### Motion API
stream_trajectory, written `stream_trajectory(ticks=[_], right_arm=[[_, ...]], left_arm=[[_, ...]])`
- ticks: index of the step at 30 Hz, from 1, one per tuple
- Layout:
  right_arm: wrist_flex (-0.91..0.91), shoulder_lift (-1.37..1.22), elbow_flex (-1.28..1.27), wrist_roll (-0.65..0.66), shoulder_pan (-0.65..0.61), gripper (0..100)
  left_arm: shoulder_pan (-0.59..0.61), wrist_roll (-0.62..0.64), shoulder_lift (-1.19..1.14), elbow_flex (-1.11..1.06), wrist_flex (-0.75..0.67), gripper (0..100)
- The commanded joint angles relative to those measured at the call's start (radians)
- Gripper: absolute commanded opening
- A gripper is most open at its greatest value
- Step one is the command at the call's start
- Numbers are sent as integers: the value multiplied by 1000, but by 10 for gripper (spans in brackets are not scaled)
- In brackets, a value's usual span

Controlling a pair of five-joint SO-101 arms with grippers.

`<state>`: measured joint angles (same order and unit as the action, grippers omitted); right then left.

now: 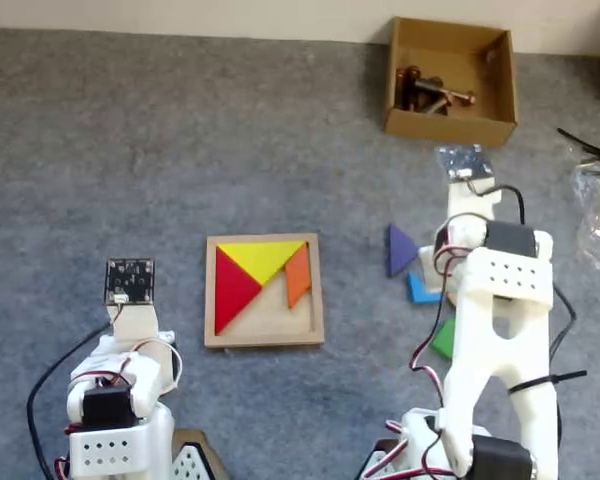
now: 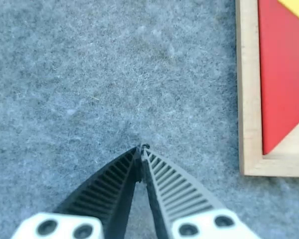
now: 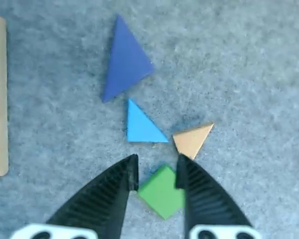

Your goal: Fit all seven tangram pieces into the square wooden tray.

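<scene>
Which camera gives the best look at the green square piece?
The right wrist view: the green square lies close up between the right gripper's open fingers. The high view shows just a sliver of it beside the arm. The left wrist view faces the tray's corner instead.

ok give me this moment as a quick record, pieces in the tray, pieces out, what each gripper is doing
tray: holds red triangle, yellow triangle, orange piece; lower part bare
outside, on carpet: dark blue triangle, light blue triangle, tan triangle, green square
left gripper: shut, over carpet beside the tray
right gripper: open, straddling the green square
left to place: four
</scene>
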<state>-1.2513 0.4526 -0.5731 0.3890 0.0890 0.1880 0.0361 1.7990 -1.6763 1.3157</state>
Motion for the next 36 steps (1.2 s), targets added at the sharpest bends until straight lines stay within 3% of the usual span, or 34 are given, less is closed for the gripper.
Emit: stream_trajectory(ticks=[1,6,14,18,24,28,31,36], right_arm=[[-13,41,16,44,-44,146],[-45,-41,48,98,-16,146],[-137,-349,326,87,30,146],[-225,-461,516,-11,31,148],[-312,-593,711,-54,2,149],[-311,-662,766,-60,-1,149],[-303,-702,791,-141,-5,150],[-302,-756,808,-210,-93,154]], left_arm=[[8,2,-7,-21,8,5],[8,2,-7,-21,8,5],[8,2,-7,-21,8,5],[8,2,-7,-21,8,5],[8,2,-7,-21,8,5],[8,2,-7,-21,8,5],[8,2,-7,-21,8,5],[8,2,-7,-21,8,5]])
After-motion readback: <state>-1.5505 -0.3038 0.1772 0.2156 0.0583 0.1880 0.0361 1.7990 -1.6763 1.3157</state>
